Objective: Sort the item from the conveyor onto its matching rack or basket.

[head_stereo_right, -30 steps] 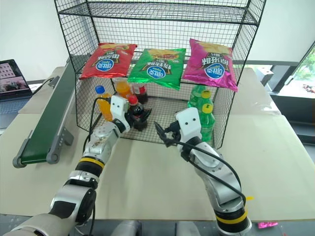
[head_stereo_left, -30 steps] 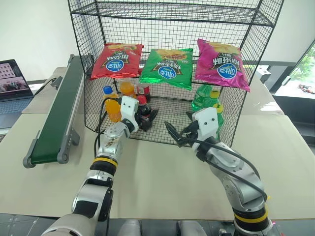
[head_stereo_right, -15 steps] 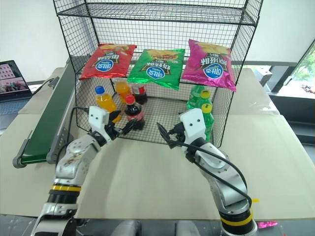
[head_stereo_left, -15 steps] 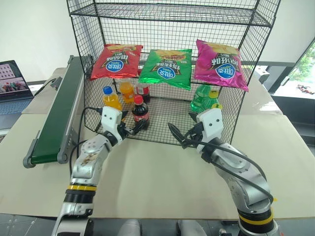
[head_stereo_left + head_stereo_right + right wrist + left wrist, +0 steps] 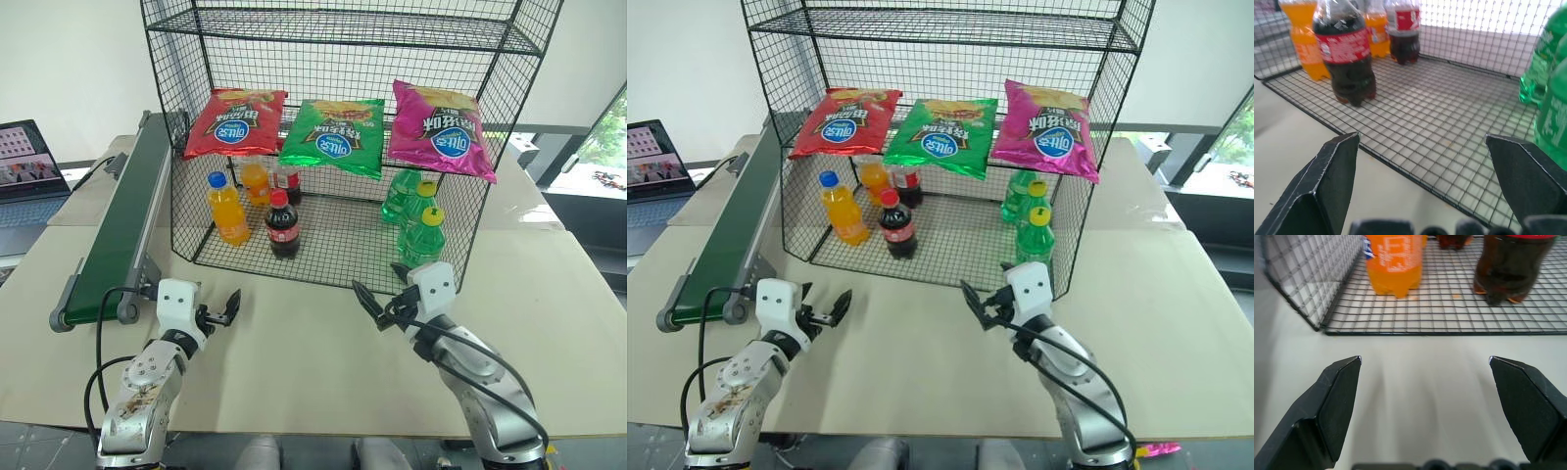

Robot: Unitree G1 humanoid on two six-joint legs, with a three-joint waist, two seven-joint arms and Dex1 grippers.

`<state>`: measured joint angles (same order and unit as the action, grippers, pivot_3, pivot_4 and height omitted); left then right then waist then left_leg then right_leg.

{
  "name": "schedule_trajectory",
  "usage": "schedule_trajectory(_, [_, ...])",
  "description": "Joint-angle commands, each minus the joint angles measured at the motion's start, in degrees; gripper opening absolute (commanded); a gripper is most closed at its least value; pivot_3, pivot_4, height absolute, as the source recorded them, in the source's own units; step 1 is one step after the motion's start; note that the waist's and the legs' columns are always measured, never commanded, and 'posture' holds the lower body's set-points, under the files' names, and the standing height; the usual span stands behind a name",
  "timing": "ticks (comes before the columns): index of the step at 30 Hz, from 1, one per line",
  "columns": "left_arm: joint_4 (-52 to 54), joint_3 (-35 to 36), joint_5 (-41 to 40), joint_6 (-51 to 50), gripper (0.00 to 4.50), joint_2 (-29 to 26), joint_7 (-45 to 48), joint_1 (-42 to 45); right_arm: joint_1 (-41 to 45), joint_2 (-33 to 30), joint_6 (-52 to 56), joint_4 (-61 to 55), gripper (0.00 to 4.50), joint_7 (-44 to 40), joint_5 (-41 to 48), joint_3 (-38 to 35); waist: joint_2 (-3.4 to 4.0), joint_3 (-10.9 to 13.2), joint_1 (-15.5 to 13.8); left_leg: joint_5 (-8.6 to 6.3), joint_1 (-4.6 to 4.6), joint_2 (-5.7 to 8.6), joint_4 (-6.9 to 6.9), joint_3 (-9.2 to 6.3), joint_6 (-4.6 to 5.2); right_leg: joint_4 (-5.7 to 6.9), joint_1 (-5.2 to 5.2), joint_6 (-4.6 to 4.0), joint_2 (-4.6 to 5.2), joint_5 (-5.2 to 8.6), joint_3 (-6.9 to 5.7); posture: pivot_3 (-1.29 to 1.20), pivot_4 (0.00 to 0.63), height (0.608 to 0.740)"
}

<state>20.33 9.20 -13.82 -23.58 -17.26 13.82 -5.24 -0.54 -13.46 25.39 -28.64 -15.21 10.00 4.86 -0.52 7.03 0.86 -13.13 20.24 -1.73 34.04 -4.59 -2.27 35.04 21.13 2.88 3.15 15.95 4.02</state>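
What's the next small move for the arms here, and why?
Probably hold both arms low in front of the rack and wait. The cola bottle stands upright on the bottom tier beside an orange bottle; the left gripper and right gripper are open and empty, and the visible conveyor belt carries nothing.

Beige table [image 5: 294, 372], black wire rack [image 5: 343, 147] and green-belted conveyor [image 5: 118, 230] standing on it

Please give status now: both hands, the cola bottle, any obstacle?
Left hand open, empty. Right hand open, empty. Cola bottle upright on rack bottom shelf, beside orange bottle. No obstacle seen.
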Motion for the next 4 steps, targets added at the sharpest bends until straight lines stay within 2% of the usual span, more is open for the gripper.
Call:
schedule_trajectory(1, [2.2, -0.3, 0.8, 2.5, 4.45, 0.0, 0.3, -0.6, 1.1, 0.4, -2.2, -0.5, 4.50, 0.4, -0.6, -0.5, 0.00, 0.0, 0.0, 0.00, -0.01, -0.01, 0.00, 0.00, 0.00, 0.00, 0.00, 0.00, -0.01, 0.00, 0.00, 0.00, 0.150, 0.738])
schedule_trajectory(4, [2.7, 1.0, -3.1, 0.3, 4.45, 0.5, 1.8, -0.1, 1.5, 0.3, -2.4, 0.1, 4.50, 0.3, -0.6, -0.6, 0.00, 0.0, 0.0, 0.00, -0.01, -0.01, -0.01, 0.00, 0.00, 0.00, 0.00, 0.00, -0.01, 0.00, 0.00, 0.00, 0.150, 0.738])
